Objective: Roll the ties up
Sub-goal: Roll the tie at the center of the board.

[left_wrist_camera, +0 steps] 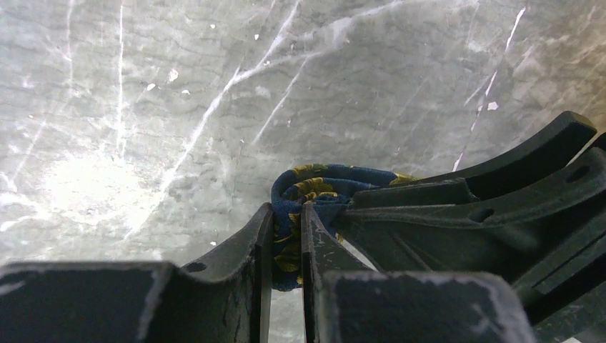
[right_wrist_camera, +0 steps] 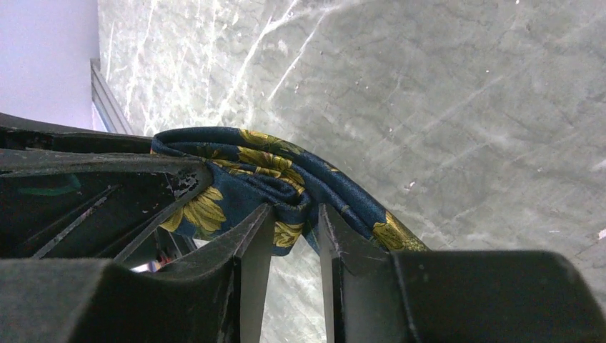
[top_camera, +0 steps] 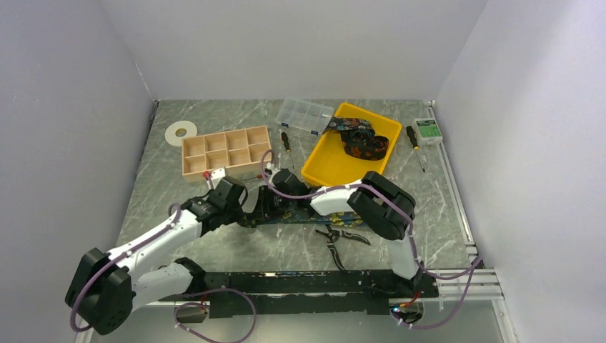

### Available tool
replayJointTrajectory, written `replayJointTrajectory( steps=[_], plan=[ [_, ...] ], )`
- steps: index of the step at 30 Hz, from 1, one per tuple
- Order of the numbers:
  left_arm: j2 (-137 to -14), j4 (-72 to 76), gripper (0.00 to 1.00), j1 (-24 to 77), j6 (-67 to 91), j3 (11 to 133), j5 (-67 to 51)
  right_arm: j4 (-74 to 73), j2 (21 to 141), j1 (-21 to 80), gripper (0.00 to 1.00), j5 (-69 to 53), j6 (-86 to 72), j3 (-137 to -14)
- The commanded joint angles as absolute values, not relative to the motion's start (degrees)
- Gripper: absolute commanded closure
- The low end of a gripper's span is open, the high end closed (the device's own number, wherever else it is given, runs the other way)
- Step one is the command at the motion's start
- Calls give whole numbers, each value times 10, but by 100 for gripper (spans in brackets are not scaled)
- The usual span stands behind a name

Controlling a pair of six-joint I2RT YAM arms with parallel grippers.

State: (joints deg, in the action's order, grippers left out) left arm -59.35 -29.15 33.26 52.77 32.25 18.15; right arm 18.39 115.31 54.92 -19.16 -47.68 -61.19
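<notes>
A dark navy tie with yellow flowers [top_camera: 307,218] lies as a strip on the marble table under both grippers. My left gripper [top_camera: 246,211] is shut on a bunched end of it, and the cloth shows pinched between its fingertips in the left wrist view [left_wrist_camera: 286,211]. My right gripper [top_camera: 275,200] is right beside it and opening around a fold of the same tie [right_wrist_camera: 271,161], with the jaws partly open. The two grippers nearly touch. More ties [top_camera: 361,139] lie coiled in a yellow tray [top_camera: 325,168].
Black-handled pliers [top_camera: 336,239] lie just in front of the tie. Behind are a wooden compartment box [top_camera: 225,150], a clear plastic organizer [top_camera: 306,114], a white disc [top_camera: 181,132], two screwdrivers [top_camera: 286,143] [top_camera: 414,139] and a green box [top_camera: 429,128].
</notes>
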Motion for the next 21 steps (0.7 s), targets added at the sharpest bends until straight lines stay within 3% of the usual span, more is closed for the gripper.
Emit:
replayJointTrajectory(
  steps=[1,4,8,21],
  plan=[
    [-634,-352,97,354,518,387,251,200,1123,545,60,-168,-475,-597],
    [-666,-384,97,365,518,413,279,184,1076,535,49,-134,-460,-565],
    [-702,-407,97,380,521,437,308,159,1007,522,41,-88,-443,-512],
    [-887,-511,97,476,556,577,433,101,724,517,39,25,-424,-288]
  ],
)
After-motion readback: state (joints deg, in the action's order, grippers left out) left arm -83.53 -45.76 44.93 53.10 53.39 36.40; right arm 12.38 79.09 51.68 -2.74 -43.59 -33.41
